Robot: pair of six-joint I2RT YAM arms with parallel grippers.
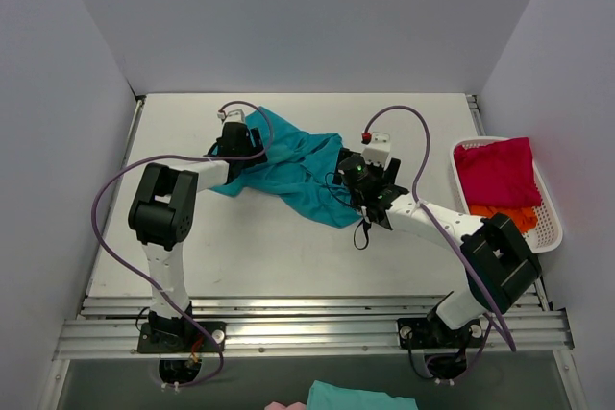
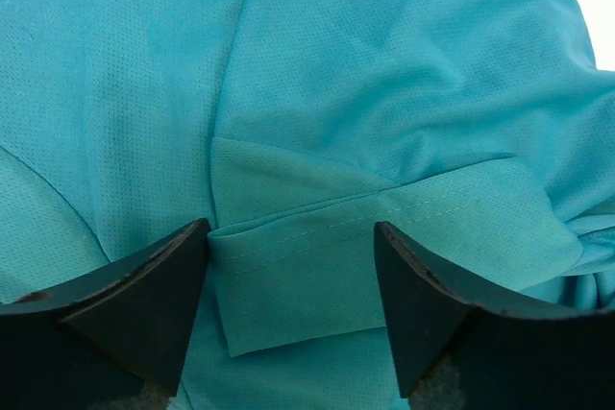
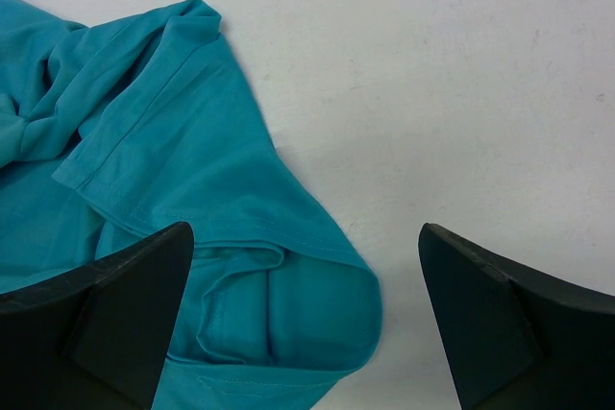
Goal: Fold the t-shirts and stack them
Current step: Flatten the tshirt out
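Start stage: teal shirt [image 1: 298, 175] unfolded; pink shirt [image 1: 497, 172], orange shirt [image 1: 514, 216] in basket [image 1: 550, 229]; my L gripper [image 2: 291, 237], R gripper [image 3: 306, 237] agape, nothing gripped.

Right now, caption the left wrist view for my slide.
Open left gripper straddling a folded hem of the teal t-shirt.

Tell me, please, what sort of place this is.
Most likely a robot lab test cell: plain white walls box in a white table, the left arm and right arm are bolted to a metal rail at its near edge, and a basket holds shirts for folding.
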